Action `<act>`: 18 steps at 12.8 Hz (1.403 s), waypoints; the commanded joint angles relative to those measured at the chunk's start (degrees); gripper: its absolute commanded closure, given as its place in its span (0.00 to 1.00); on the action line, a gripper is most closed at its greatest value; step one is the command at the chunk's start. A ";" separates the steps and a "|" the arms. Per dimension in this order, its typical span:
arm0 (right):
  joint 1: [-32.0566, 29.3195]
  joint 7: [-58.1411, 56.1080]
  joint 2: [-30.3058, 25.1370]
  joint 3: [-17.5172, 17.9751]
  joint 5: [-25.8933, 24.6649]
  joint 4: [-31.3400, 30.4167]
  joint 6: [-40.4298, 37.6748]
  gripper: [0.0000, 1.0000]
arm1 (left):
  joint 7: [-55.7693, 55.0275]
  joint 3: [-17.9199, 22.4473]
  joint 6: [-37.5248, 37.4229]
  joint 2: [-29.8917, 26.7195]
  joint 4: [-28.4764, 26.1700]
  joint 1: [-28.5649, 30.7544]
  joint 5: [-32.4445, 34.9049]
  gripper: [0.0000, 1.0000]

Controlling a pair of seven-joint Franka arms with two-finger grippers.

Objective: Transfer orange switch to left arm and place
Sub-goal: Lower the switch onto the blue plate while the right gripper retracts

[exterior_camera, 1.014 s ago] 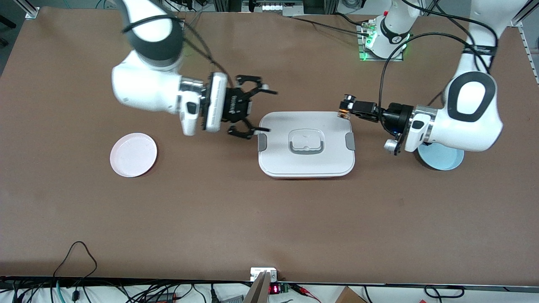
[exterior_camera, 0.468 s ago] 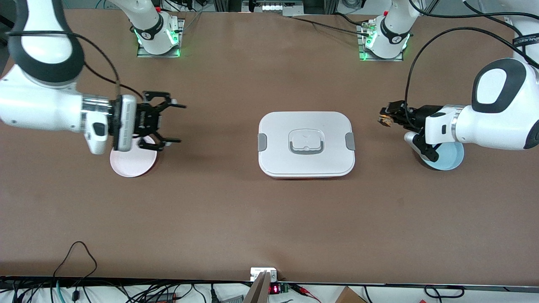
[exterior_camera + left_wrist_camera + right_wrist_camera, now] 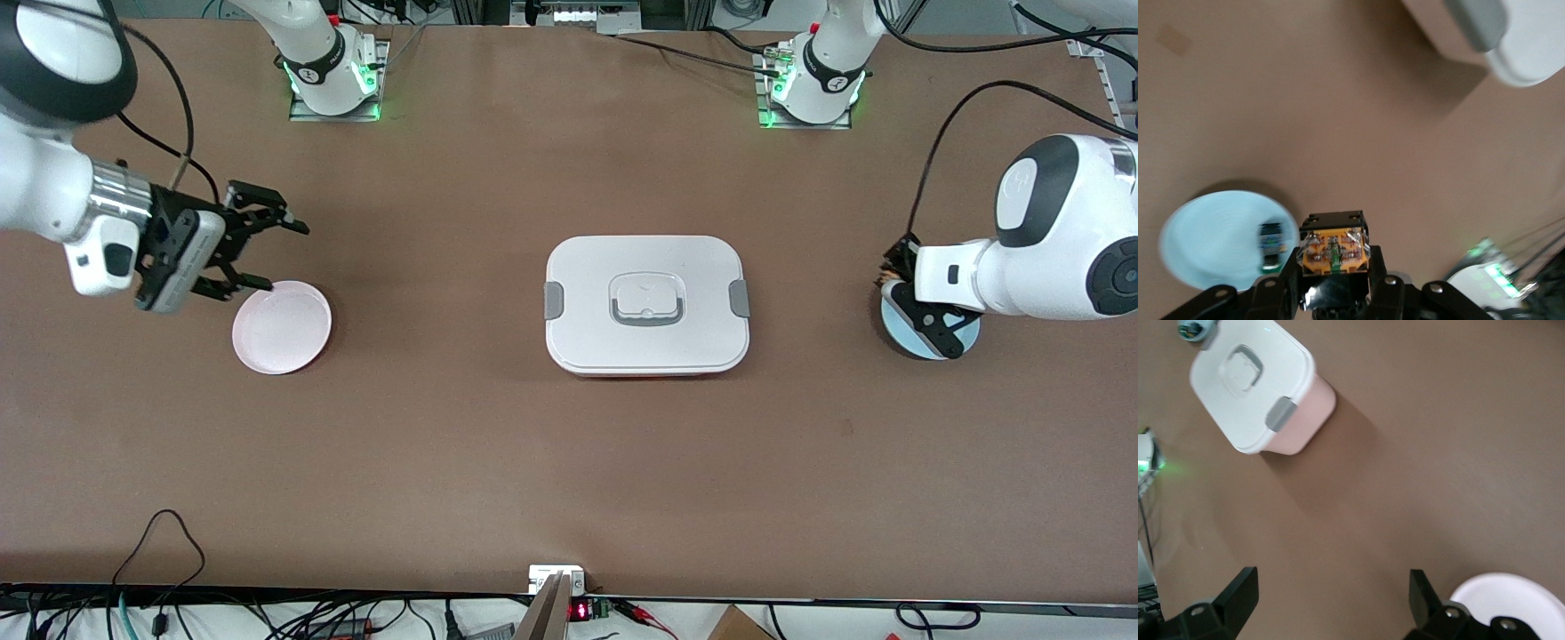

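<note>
Centrally on the brown table (image 3: 569,462) sits the large white rounded-rectangular box (image 3: 646,303) with grey side clips and a recessed lid handle, well apart from both arms. Toward the right arm's end lies a small round pink plate (image 3: 282,326), and the right gripper (image 3: 267,253) hangs by that plate's rim with its black fingers spread wide and nothing between them. Toward the left arm's end lies a small round pale-blue plate (image 3: 925,342), over whose edge the left gripper (image 3: 1333,277) hovers, its jaws pinching the tiny blocky orange switch (image 3: 1334,249), black-bodied with an orange face. On the blue plate the left wrist view also shows a similar tiny black-blue component (image 3: 1272,241), just beside the held switch. The switch's orange face points back up toward the left wrist camera; its body looks nearly cubic, so I cannot tell a long axis with confidence. Judging from this, the risks are plain: the grip covers only the base of a very small part, so a quick swing could twist it loose; a low path toward the right arm would strike the box lid; and at a handover the right fingers might close on the left fingers instead of the exposed switch.
</note>
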 commanded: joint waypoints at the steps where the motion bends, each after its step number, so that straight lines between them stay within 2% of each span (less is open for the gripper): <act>1: 0.31 8.99 -3.37 0.04 -6.33 -1.64 -1.03 0.00 | 9.21 -0.29 4.34 4.38 1.36 4.26 5.39 0.81; 2: 0.04 10.93 -3.45 -0.13 -6.69 -1.56 -1.12 0.00 | 13.95 -0.29 7.58 6.14 1.36 6.80 5.66 0.81; 4: 0.04 16.01 -3.63 -0.75 -10.80 -1.21 -1.47 0.00 | 21.00 -0.29 12.43 9.22 1.19 8.93 9.69 0.81; 7: 0.57 24.72 -4.95 -0.22 -17.13 -1.20 -1.56 0.00 | 27.51 -0.11 17.35 12.21 0.92 11.13 12.25 0.81; 8: 0.83 28.92 -5.65 0.65 -19.59 -1.20 -1.56 0.00 | 29.01 -0.20 19.28 13.97 1.01 11.83 15.39 0.81; 10: 1.36 41.04 -6.18 3.72 -24.68 -0.51 -4.70 0.00 | 32.26 -0.29 20.97 14.95 0.40 13.68 16.12 0.81; 11: 1.27 43.53 -6.27 4.95 -26.54 0.37 -5.86 0.00 | 33.32 -0.29 20.97 15.73 0.22 13.77 16.12 0.81; 18: -0.48 49.35 -5.65 4.53 -26.91 2.58 -4.82 0.00 | 37.71 -0.72 25.18 16.18 -6.27 16.50 15.95 0.79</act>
